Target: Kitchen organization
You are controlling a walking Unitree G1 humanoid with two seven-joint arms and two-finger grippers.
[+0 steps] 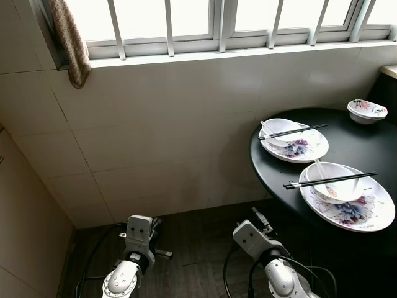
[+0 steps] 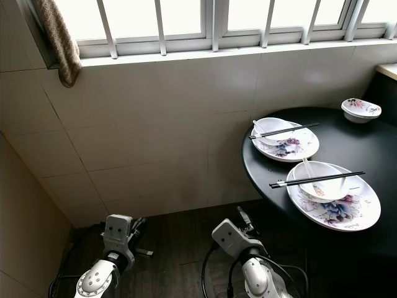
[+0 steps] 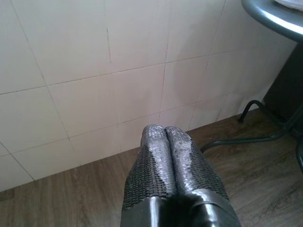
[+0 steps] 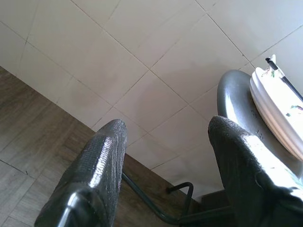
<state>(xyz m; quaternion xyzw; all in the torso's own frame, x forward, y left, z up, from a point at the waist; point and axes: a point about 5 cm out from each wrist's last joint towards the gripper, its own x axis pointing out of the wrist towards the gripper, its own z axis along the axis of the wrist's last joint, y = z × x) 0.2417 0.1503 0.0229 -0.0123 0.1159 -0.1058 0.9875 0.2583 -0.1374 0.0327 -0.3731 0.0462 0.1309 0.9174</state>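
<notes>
A round black table stands at the right. On its near side a floral plate carries a white bowl with a spoon in it and black chopsticks across the rim. Farther back a second floral plate bears another white bowl, also crossed by chopsticks. A small floral bowl sits at the table's far edge. Both arms hang low over the floor, left of the table. My left gripper is shut with nothing in it. My right gripper is open and empty, pointing toward the wall.
A tiled wall runs below a barred window, with a cloth hanging at its upper left. Dark wooden floor lies beneath the arms. The table's metal legs spread over the floor. A counter corner shows at the far right.
</notes>
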